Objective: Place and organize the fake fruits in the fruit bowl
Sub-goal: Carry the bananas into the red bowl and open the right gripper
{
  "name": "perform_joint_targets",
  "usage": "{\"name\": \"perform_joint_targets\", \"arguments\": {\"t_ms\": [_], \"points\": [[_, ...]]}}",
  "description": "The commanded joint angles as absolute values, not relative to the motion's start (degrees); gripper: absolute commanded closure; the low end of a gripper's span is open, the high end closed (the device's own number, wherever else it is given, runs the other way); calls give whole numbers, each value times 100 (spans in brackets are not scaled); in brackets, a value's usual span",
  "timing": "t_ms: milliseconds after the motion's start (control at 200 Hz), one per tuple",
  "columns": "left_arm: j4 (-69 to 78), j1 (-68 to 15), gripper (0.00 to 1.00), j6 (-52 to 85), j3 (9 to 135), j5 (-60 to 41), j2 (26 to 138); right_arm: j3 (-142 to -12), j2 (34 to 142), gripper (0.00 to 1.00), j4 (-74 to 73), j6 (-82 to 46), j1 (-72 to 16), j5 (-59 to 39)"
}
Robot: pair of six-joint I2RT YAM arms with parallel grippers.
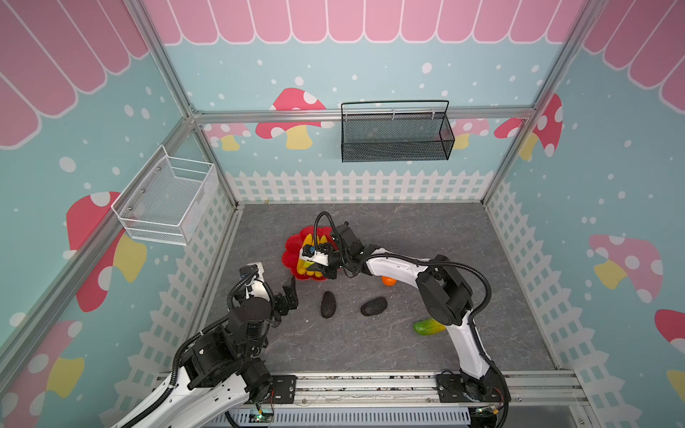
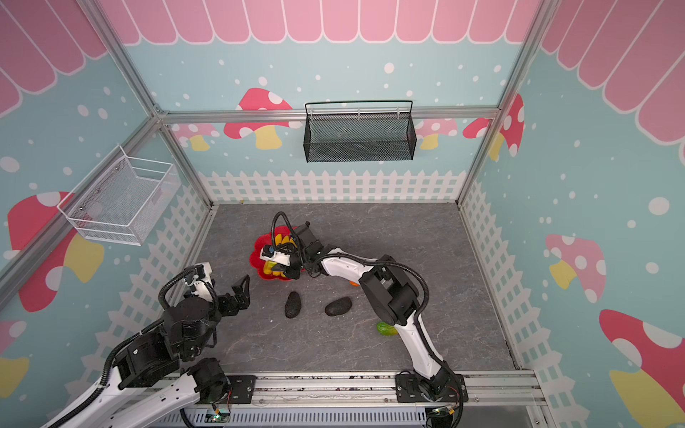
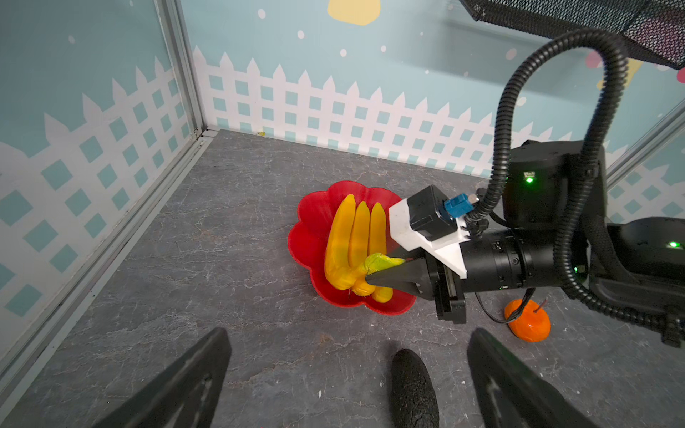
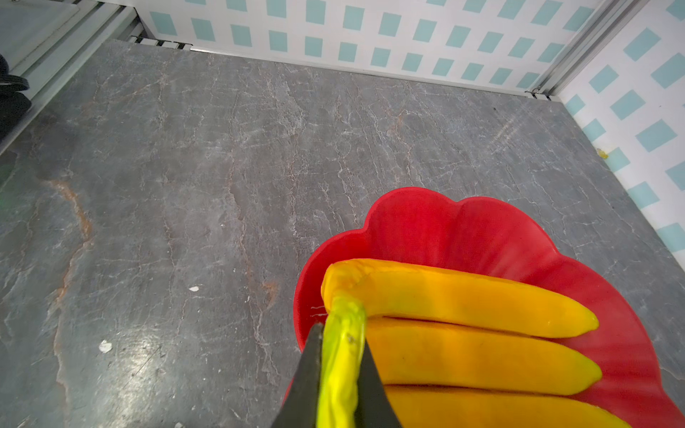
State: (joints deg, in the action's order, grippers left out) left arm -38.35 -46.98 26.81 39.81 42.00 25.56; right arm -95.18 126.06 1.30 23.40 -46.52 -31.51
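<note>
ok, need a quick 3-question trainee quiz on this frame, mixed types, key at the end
1. True or false: the right hand is shut on the green stem of the banana bunch.
2. The left hand is: A) open and empty B) shut and empty C) shut on a fruit.
3. How many dark avocados lie on the tabletop, outside the red bowl?
Key: 1 true; 2 A; 3 two.

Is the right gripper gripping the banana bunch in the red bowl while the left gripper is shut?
No: the left gripper is open, as the left wrist view shows; the right gripper does grip the banana bunch in the red bowl.
</note>
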Motion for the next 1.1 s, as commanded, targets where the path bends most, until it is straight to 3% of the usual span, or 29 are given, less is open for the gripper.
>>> {"name": "perform_joint_targets", "arguments": {"t_ms": [0,65,425,615,811,951,1096], "points": [[-3932,-4681,0,2786,3933,4219,2591,-9751,12764,88,287,2479,-4658,-3105],[-3937,-4681,0,2769,3953,4201,2601,-9765,12787,74,308,2463,-4658,-3054],[-3937,-4677,0,2656,4058,4118,2632,-9573,12192,27,160,2345,-4658,-2709],[-3866,-4676,0,2309,4061,3383,2818,-8380,11023,23,-431,1556,-4641,-1848],[-3660,-4676,0,2381,4014,2742,3428,-5951,9214,23,-698,713,-4635,-1177],[-3233,-4676,0,2340,3813,2395,3476,-4390,8130,20,-670,902,-4643,-1370],[-3165,-4678,0,2360,3754,2043,3592,-3706,7755,16,-585,1007,-4645,-1262]]}}
